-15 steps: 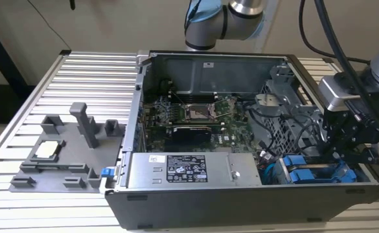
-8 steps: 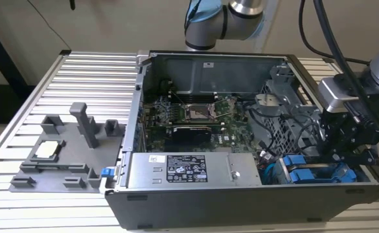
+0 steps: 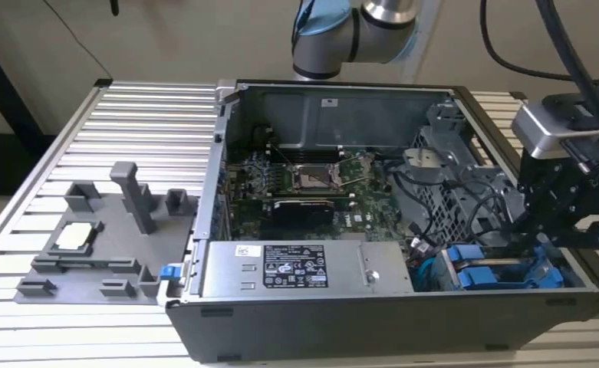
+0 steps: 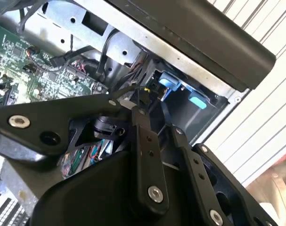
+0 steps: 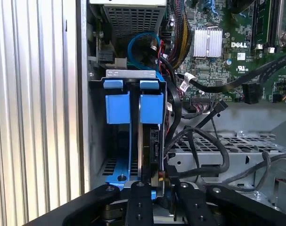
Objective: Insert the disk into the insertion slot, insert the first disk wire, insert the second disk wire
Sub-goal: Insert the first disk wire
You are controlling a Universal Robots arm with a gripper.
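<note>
Hovers with black claw (image 5: 158,184) just beside flat silver disk in blue carrier (image 5: 151,108), seated edge-on in narrow blue-railed slot (image 5: 133,74) at case's corner. Cannot tell whether clamped. Risks snagging black cables (image 5: 218,88) crowding alongside.

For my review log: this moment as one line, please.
gripper: at disk, inside case | disk: seated in insertion slot, beside second blue carrier | wires: connection unclear
</note>
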